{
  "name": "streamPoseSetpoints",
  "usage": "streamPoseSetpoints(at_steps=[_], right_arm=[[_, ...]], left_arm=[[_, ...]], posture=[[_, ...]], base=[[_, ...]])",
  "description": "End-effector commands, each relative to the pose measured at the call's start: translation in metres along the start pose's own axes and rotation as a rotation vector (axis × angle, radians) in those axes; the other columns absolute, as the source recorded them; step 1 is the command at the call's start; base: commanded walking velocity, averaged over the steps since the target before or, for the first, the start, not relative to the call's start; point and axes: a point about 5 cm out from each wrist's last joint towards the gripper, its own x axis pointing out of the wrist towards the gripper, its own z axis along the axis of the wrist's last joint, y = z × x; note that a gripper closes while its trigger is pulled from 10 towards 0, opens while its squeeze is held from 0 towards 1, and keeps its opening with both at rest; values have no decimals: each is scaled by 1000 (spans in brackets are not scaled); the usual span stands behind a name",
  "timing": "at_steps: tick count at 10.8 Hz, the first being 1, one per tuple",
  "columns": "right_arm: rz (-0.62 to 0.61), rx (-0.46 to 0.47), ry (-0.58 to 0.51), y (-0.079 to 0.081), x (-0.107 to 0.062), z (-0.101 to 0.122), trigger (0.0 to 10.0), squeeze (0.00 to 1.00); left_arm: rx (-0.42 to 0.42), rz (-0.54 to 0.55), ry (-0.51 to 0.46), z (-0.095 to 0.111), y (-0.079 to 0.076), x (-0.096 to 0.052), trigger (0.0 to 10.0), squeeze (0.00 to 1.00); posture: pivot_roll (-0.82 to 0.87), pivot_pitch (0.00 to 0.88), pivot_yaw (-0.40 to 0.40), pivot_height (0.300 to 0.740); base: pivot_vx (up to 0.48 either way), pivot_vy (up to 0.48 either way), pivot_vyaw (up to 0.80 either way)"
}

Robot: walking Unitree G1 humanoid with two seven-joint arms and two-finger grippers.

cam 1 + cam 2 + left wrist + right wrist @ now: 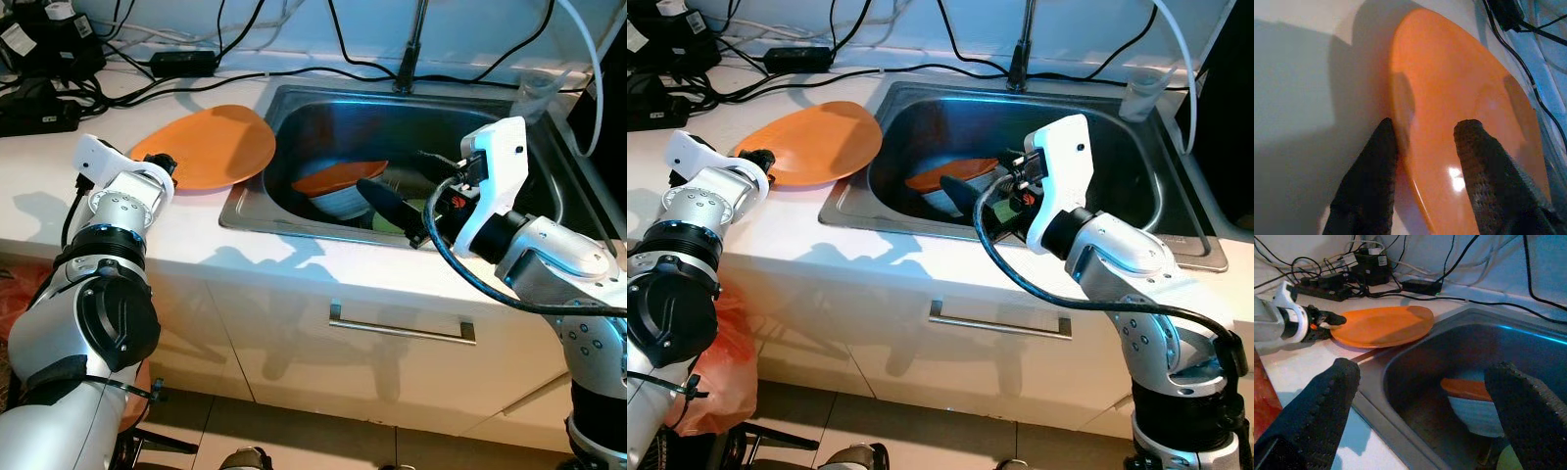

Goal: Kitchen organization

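Left pincer (1425, 142) open around plate (211, 145) rim on counter (59, 186). Right pincer (1425, 396) released over sink (294, 211); bowl (1474, 406) inside.

A: What carries the objects?
B: A white countertop (59, 186), with a steel sink (250, 211) set into it (the landmark here).

A: What lies directly on the countertop?
B: An orange plate (211, 145), just beside the sink, its edge overhanging the sink's rim. Black cables (196, 61) and adapters (34, 103) lie behind the sink and beyond the plate.
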Motion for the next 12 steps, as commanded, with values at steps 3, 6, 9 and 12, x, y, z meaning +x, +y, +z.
streamPoseSetpoints(at_steps=[3, 6, 9, 12], right_arm=[[64, -1, 0, 9, -4, 2, 10000, 0], [61, -1, 1, 9, -5, 2, 10000, 0], [54, -3, 3, 8, -5, 2, 10000, 0], [50, -5, 4, 7, -6, 2, 10000, 0]], left_arm=[[4, 17, 41, -9, 4, 1, 0, 0], [-10, 20, 35, -9, 5, 1, 0, 0], [-23, 18, 21, -8, 5, 1, 0, 0], [-22, 24, -15, -3, 6, 1, 0, 0]], posture=[[-77, 103, 53, 740], [-78, 105, 53, 740], [-81, 105, 53, 740], [-81, 105, 51, 740]], base=[[0, 0, 0], [0, 0, 0], [0, 0, 0], [0, 0, 0]])
